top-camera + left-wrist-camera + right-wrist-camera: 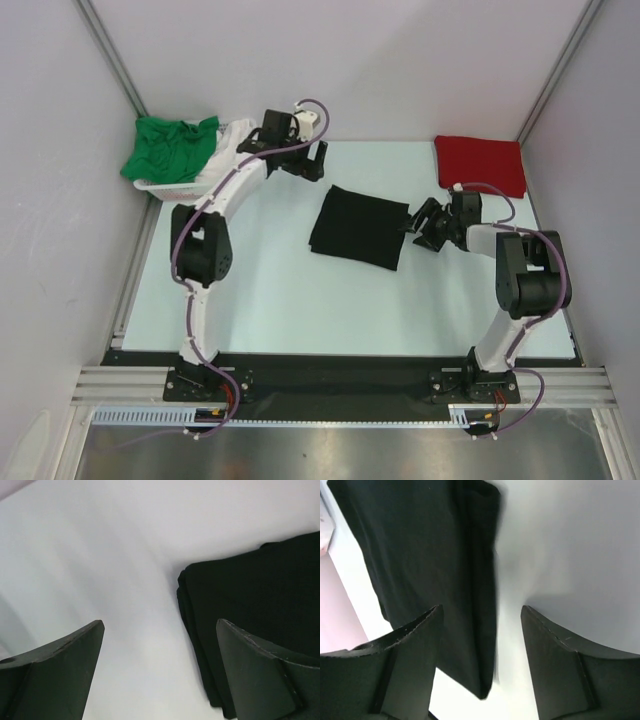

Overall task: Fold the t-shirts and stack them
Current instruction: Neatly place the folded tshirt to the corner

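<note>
1. Black fingers of the left hand (160, 625) are spread wide, with nothing held; a corner of the folded black cloth t-shirt (358, 228) is seen just beside one finger.
2. The right hand (481, 610) is likewise parted and empty, over that t-shirt's right edge.
3. The black t-shirt is laid flat mid-table (270, 300), between both hands.
4. A folded red cloth t-shirt (480, 163) is placed at the far right corner.
5. A crumpled green cloth t-shirt (170, 148) is heaped in a white plastic basket (160, 187) at the far left corner.

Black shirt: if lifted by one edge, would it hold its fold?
Probably floppy: the black shirt lies in loose cloth layers, so a one-edge lift would likely unfold it. Thin, so likely light; a push may bunch it.
</note>
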Robot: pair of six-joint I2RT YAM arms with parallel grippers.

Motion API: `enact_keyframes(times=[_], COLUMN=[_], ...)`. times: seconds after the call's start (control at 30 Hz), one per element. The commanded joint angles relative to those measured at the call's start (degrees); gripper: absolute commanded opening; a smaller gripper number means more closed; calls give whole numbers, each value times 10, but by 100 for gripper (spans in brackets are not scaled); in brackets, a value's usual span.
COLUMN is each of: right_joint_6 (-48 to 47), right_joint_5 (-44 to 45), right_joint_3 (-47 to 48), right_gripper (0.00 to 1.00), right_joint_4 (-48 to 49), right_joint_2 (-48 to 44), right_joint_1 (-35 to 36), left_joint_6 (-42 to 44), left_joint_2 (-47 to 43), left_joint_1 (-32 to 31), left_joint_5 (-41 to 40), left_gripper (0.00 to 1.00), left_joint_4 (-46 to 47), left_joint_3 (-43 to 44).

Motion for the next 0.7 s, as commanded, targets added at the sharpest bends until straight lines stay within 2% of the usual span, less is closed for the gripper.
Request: enact_keyframes(times=[0.0,0.13,0.23,0.27,0.33,0.37,0.47,0.57,0.63,0.67], right_joint_6=[7,39,49,53,56,56,36,-15,-88,-118], right_joint_5=[-15,-41,-46,-48,-50,-53,-69,-80,-75,-70], right_joint_3=[25,33,42,45,50,61,102,159,239,271], right_gripper=[68,61,50,38,26,14,0,0,0,0], right_joint_4=[32,84,95,107,110,112,96,22,-33,-105], right_joint_2=[43,94,115,124,129,135,145,155,170,179], right_joint_1=[7,8,9,9,7,4,-1,-5,-10,-12], left_joint_6=[33,42,41,41,42,41,36,40,55,61], left_joint_2=[-94,-143,-171,-177,-194,-199,-217,-238,-250,-255], left_joint_1=[18,30,34,35,36,38,43,53,60,62], left_joint_5=[33,50,62,65,74,77,103,117,114,111], left_gripper=[100,100,100,100,100,100,100,100,100,100], left_joint_4=[-11,-9,-10,-11,-12,-12,-19,-36,-48,-54], left_joint_3=[-45,-109,-137,-143,-158,-162,-179,-195,-213,-218])
